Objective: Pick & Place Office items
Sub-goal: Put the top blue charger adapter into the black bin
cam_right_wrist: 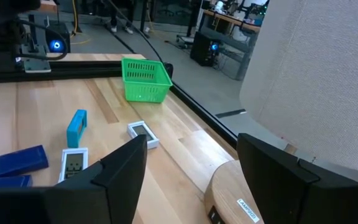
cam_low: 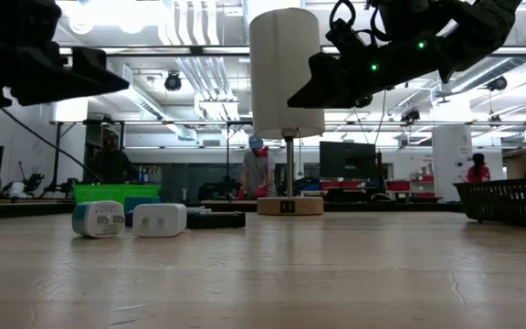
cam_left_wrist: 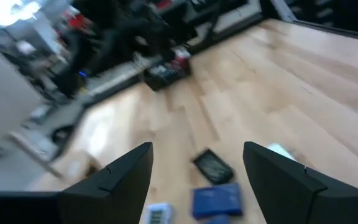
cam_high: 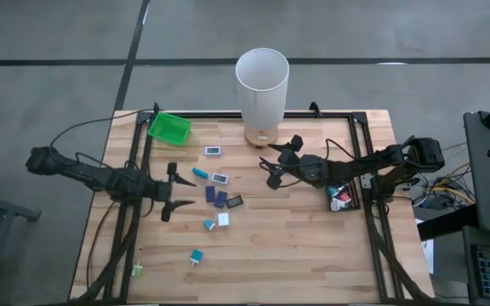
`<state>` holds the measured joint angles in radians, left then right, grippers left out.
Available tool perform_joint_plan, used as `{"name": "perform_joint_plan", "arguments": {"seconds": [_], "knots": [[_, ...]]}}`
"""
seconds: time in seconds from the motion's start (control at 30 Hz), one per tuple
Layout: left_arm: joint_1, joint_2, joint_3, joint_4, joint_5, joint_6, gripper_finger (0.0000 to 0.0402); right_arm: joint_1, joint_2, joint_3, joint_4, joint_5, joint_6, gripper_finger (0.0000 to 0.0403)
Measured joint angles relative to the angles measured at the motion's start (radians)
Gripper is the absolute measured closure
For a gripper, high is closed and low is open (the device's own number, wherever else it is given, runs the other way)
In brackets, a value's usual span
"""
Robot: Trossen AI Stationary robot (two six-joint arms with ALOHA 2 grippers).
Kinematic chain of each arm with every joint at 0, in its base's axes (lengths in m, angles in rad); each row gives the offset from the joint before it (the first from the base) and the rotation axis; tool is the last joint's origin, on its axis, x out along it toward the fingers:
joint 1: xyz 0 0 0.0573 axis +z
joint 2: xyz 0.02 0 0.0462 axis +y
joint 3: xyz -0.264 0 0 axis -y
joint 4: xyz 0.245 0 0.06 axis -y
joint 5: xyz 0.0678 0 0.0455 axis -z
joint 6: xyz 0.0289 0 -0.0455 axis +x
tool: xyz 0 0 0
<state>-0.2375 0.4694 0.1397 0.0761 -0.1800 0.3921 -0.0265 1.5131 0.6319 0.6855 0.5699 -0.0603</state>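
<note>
A small white label sits on the round wooden base, its print too small to read.

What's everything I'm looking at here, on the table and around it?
small pieces: about ten, dark blue, teal, white or grey, loose mid-table between the arms, one out near a corner on the left arm's side
green tray: one, green, far corner on the left arm's side
white cylinder: one, white, upright on a wooden base at the far edge
black tray: one, black, right edge, with red and white bits inside
people: about three, in the room behind the table
left gripper: one, dark, open and empty, beside the dark blue pieces
right gripper: one, dark, open and empty, near the cylinder's base
</note>
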Motion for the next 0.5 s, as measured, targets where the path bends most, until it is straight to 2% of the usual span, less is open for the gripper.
{"name": "perform_joint_plan", "arguments": {"seconds": [0.23, 0.5], "knots": [[0.000, 0.143, 0.003, 0.026, 0.114, -0.170, 0.0145, 0.000, 0.000, 0.000, 0.000, 0.000, 0.000, 0.0152], [0.000, 0.266, 0.003, 0.089, 0.139, -0.222, 0.0146, 0.000, 0.000, 0.000, 0.000, 0.000, 0.000, 0.0158]]}}
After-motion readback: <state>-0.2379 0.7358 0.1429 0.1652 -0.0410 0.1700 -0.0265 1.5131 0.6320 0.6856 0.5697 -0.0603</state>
